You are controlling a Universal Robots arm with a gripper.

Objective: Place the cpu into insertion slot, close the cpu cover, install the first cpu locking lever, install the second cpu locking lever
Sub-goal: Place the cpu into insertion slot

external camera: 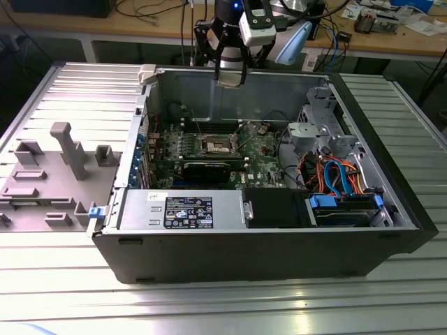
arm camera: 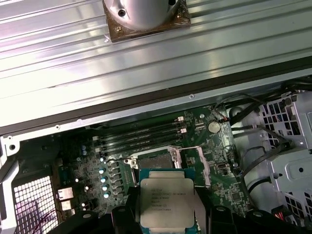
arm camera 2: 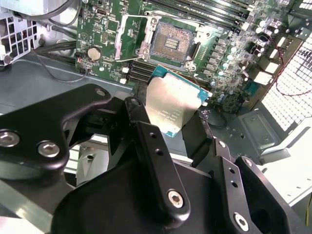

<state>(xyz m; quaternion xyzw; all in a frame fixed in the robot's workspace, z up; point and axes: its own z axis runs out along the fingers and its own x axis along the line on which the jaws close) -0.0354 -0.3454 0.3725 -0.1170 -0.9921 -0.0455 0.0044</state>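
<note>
Second wrist view has your gripper [arm camera 2: 168, 122] clamped on the cpu [arm camera 2: 171, 102] by two edges, hanging well clear of the bare insertion slot [arm camera 2: 170, 41]. In the exterior view it's upper centre, over the rear wall of the case [external camera: 244, 244]. The cpu cover [arm camera 2: 130, 36] looks flipped up. Step one, I'd say: seating calls for squaring the cpu over the slot, level.

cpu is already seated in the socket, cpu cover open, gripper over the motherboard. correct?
Not seated. The second wrist view shows the cpu clamped in the gripper above the motherboard, while the socket lies bare with its contacts exposed. The cpu cover is open, as you said.
</note>
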